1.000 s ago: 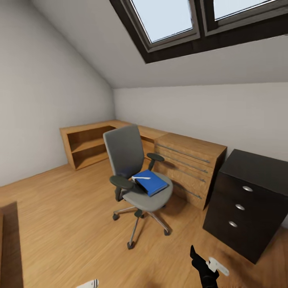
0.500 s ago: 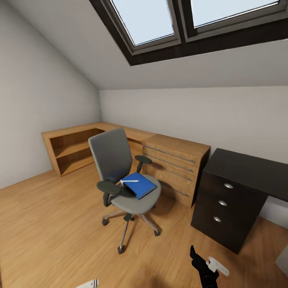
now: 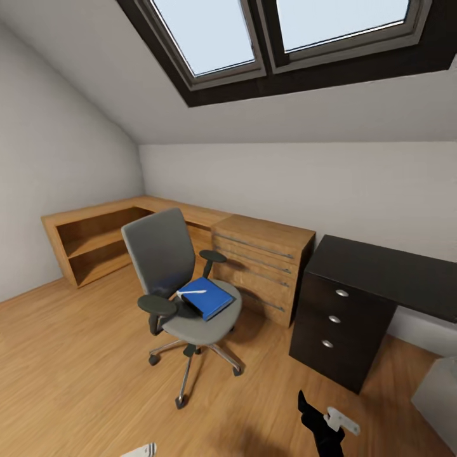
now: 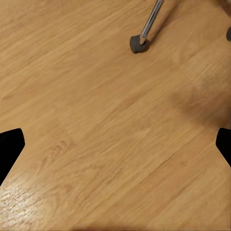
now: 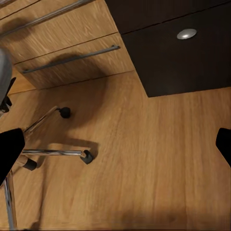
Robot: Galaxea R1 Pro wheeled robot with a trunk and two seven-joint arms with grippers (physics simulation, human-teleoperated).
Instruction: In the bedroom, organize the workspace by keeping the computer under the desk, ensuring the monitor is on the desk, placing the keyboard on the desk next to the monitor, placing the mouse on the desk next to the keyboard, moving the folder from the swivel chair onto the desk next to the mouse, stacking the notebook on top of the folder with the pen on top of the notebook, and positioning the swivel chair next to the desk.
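A grey swivel chair stands on the wooden floor in the middle of the head view. On its seat lies a blue folder, and a white pen rests on top of it. To the right is a black desk with three drawers. My right gripper hangs low near the view's bottom edge; in the right wrist view its fingers stand wide apart over bare floor, open. My left gripper is open too, above the floor near a chair caster.
A wooden chest of drawers sits between the chair and the black desk, and a low wooden shelf runs along the left wall. A pale grey object shows at the right edge. Chair legs lie near my right gripper.
The whole head view has shifted left, so the camera has turned right. More of the black desk now shows. The chair, folder and pen have not moved.
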